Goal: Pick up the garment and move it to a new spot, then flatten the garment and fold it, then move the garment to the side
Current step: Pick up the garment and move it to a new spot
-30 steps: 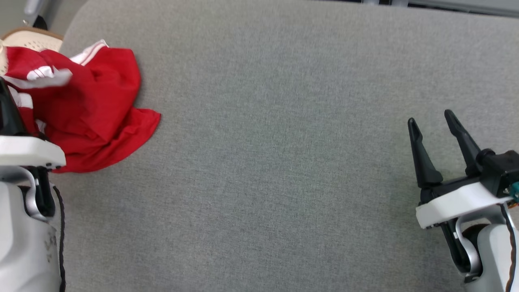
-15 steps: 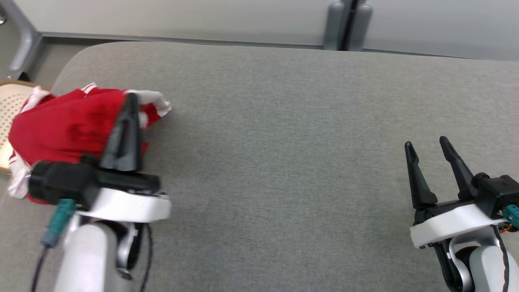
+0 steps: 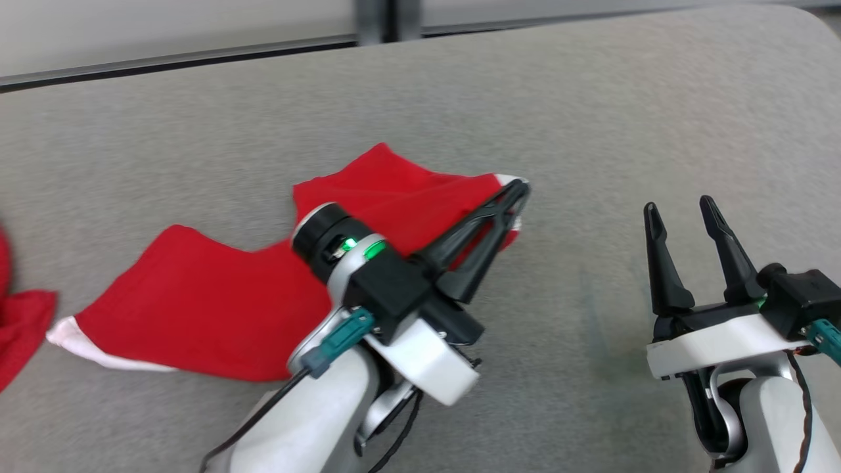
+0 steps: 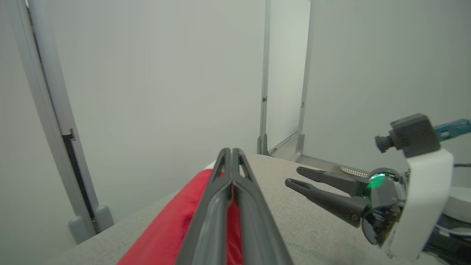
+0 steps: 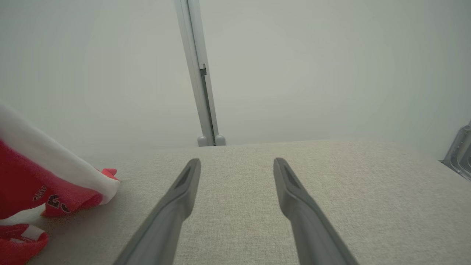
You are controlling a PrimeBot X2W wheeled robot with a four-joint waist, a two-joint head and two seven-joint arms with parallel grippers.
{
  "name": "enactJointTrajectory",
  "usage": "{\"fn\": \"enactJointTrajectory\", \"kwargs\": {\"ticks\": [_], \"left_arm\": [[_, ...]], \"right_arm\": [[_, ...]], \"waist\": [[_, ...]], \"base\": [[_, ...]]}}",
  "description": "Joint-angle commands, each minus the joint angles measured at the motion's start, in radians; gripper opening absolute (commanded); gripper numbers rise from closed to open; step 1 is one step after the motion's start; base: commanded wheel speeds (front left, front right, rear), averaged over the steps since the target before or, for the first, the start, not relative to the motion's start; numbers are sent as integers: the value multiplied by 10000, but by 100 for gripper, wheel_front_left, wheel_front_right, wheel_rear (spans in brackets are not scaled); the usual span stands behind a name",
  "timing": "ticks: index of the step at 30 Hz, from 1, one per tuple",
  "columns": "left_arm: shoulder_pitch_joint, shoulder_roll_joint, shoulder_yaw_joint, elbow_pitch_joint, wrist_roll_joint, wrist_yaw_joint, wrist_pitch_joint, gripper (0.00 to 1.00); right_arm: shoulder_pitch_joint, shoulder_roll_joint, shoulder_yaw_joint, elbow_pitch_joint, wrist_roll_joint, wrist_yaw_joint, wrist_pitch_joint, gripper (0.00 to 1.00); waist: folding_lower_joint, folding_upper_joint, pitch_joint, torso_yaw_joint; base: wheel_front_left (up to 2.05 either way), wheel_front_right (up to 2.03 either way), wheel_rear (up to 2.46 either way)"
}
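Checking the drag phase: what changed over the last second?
The left pincer, shut on the garment's white-trimmed edge, has pulled the garment from a bunched heap at the table's left end rightward toward the middle, so it now trails stretched out behind it. The head view itself has also shifted. Unchanged: the grip on the garment, and the right pincer, open and hovering over the table at the right.

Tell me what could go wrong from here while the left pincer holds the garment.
The left pincer grips the garment only by its white-trimmed edge, at its very tips, so the cloth may slip out. The open right pincer stands nearby; a move toward it risks a clash.
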Motion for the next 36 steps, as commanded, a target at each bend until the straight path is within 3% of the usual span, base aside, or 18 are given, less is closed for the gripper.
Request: {"fn": "enactJointTrajectory", "kwargs": {"ticks": [1, 7, 14, 15, 16, 24, 36], "left_arm": [[-534, 41, -465, 153, -218, 75, -66, 0], [-1449, 62, -1497, 1451, -577, 376, 341, 0], [-1906, 33, -1794, 3642, -782, 227, 606, 0], [-1917, 39, -1781, 3777, -819, 230, 502, 40], [-1904, 39, -1788, 3868, -829, 258, 356, 100], [-1494, 95, -1328, 3834, -1152, 786, -822, 100], [249, 1262, 1413, 3140, -1968, 2404, -1542, 100]], "right_arm": [[-90, 59, -72, 164, 121, 1, -207, 100], [-145, 229, -199, 594, 332, 1, -613, 100], [-295, 297, -110, 1068, 456, 1, -929, 100], [-318, 302, -88, 1106, 457, 1, -953, 100], [-349, 306, -90, 1152, 459, 1, -968, 100], [-344, 266, -128, 1293, 247, 1, -910, 100], [291, -65, -157, 785, 50, 1, -273, 100]], "waist": [[0, 0, 684, -1405], [0, 0, 1208, -2271], [0, 0, 1438, -2301], [0, 0, 1400, -2247], [0, 0, 1352, -2169], [0, 0, 594, -1416], [0, 0, -621, -88]], "base": [[0, 0, 0], [0, 0, 0], [0, 0, 0], [0, 0, 0], [0, 0, 0], [0, 0, 0], [0, 0, 0]]}}
